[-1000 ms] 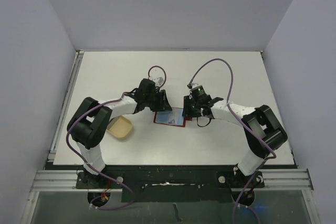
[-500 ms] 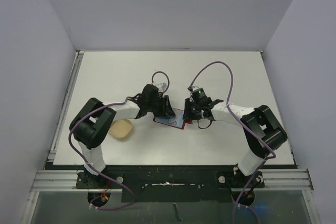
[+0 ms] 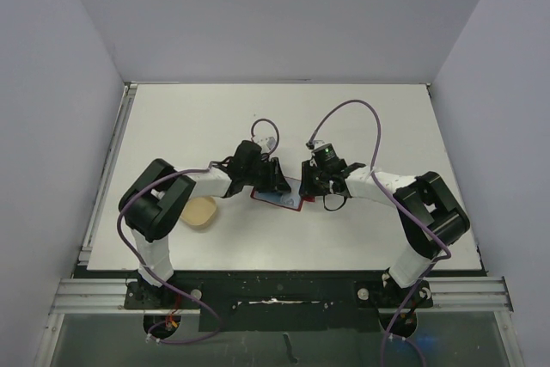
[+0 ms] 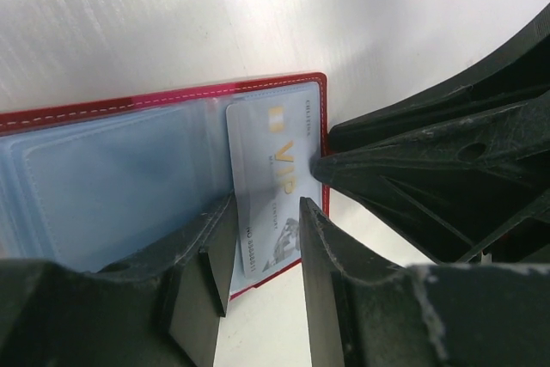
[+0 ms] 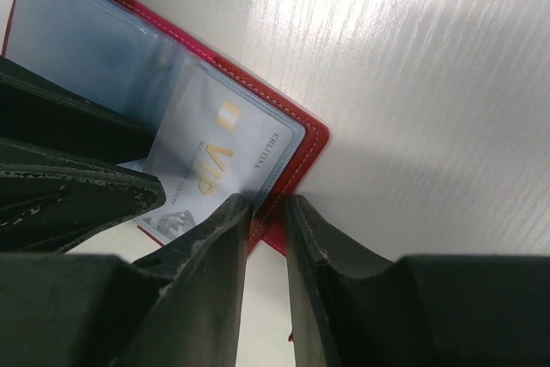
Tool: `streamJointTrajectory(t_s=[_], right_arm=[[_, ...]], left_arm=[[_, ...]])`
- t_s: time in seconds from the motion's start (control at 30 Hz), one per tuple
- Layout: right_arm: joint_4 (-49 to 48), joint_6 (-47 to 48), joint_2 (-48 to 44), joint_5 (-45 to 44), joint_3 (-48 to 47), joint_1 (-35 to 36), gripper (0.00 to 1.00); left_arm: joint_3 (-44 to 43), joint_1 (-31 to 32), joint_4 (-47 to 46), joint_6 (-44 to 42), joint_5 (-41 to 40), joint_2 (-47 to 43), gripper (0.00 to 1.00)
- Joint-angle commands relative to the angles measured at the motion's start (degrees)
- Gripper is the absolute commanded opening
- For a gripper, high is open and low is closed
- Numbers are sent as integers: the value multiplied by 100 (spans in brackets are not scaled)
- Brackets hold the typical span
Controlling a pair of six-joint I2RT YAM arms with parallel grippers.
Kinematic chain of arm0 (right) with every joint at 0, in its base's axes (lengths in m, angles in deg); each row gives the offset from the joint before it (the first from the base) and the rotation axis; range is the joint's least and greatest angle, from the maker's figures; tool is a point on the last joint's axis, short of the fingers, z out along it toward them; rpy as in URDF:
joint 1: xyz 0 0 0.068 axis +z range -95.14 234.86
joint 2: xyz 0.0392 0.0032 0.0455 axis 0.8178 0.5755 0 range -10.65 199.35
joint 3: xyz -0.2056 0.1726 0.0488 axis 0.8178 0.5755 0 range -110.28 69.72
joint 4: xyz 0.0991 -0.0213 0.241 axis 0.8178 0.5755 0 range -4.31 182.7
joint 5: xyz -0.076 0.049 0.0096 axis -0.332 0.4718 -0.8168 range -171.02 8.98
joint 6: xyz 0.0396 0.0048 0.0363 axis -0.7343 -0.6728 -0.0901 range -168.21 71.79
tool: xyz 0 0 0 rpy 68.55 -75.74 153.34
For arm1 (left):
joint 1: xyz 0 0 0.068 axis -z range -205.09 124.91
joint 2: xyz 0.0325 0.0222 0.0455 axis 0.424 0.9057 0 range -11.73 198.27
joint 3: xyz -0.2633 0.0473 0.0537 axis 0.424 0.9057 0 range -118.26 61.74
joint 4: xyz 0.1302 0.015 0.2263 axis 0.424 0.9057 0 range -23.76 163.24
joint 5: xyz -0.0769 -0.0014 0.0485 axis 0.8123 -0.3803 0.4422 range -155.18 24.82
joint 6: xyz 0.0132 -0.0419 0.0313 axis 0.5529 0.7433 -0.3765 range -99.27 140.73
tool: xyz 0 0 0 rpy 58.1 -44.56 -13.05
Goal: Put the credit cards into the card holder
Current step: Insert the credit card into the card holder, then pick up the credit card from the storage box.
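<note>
Work was shared between the two arms over the middle of the white bench (image 3: 361, 118), and each pincer had its own purpose. The red folding wallet with clear plastic sleeves (image 4: 172, 98) lay open and flat on the bench. The right pincer (image 5: 266, 205) had its jaws nearly together on the wallet's red stitched border at one corner. It appeared clamped there, probably to pin the wallet down so that it could not slide while something was pushed into it.

The left pincer (image 4: 266, 208) was partly open over the pale grey plastic card printed "VIP" (image 4: 275, 152), one fingertip at its inner long edge, not clamping it. The card lay over the wallet's end pocket, just inside the red border. Whether its far end was already under the clear film could not be told.

One right fingertip (image 4: 331, 165) touched the card's outer edge, likely acting as a guide.

The tan oval dish (image 3: 204, 211) sat on the bench beside the left arm, well apart from the wallet. No other cards could be seen.
</note>
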Motion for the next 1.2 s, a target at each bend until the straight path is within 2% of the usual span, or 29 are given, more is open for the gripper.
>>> streamJointTrajectory(t_s=[0.0, 0.1, 0.23, 0.33, 0.63, 0.83, 0.9, 1.17], right_arm=[[-111, 256, -23, -193, -60, -49, 27], [-64, 287, -205, -263, -44, -52, 30], [-6, 297, -446, -204, 8, -32, 34], [-7, 263, -593, -132, 49, -43, 36], [93, 275, -931, -68, 8, -36, 36], [95, 235, -1154, -162, 65, -36, 36], [85, 248, -1205, -172, 76, -35, 36], [119, 290, -1115, -189, -108, -34, 36]], left_arm=[[58, 69, -695, 121, 274, -169, 34], [46, 37, -342, -98, 15, -441, 39], [-262, 28, 662, -721, -396, -786, 53], [-422, 3, 1286, -1149, -761, -1144, 57], [-603, -165, 3063, -2254, -2047, -2362, 58], [-641, -151, 4663, -3435, -4039, -3137, 58], [-621, -161, 5068, -3667, -4398, -3315, 58], [-355, -204, 5268, -4018, -5105, -3525, 58]])
